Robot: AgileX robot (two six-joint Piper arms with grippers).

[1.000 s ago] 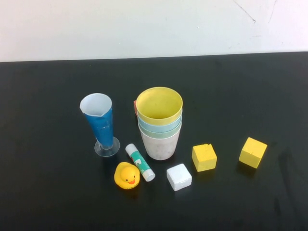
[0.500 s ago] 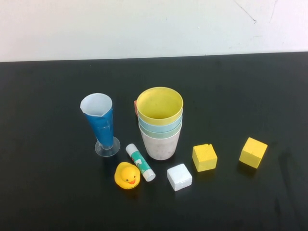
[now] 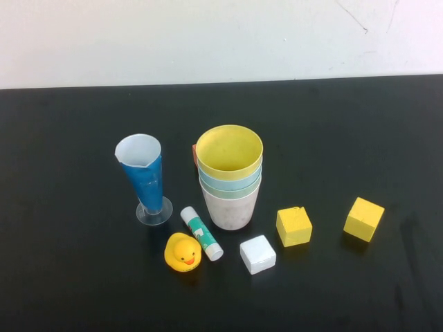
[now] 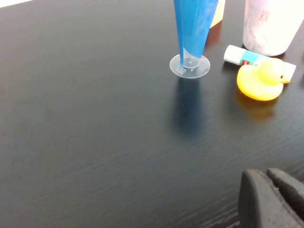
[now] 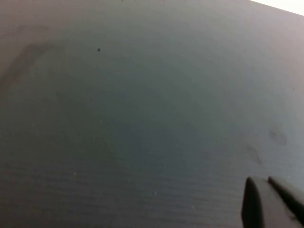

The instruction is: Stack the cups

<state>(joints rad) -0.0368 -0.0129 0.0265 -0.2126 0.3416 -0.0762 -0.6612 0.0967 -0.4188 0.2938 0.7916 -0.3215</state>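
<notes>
The cups point(image 3: 230, 176) stood nested in one upright stack near the middle of the surface point(image 3: 83, 277): yellow cup point(image 3: 229, 151) on top, light blue rim under it, green rim below that, pale pinkish cup point(image 3: 231, 209) at the bottom. Neither of my arms showed in the high view. My left gripper point(image 4: 274, 199) sat low over bare surface w/ fingers closed together, holding nothing; the stack's bottom cup was well apart from it, at the far edge of the left wrist view, beyond the rubber duck point(image 3: 183, 252) and glue stick point(image 3: 201, 233). My right gripper point(image 5: 270, 202) was also closed & empty, over blank surface, no cup in its view.

Surface was matte black w/ a faint wood grain; a white wall point(image 3: 208, 34) ran behind it. Tall blue glass point(image 3: 145, 176) on a clear foot stood just left of the stack. Duck lay touching or just beside the glue stick, in front of the glass. White cube point(image 3: 257, 254) sat in front of the stack, one yellow cube point(image 3: 294, 226) to its right, another yellow cube point(image 3: 364, 218) farther right. A small orange thing peeked out behind the stack; couldn't tell what.

Vs the earlier frames: nothing shifted, stack and all other items in the same spots.
</notes>
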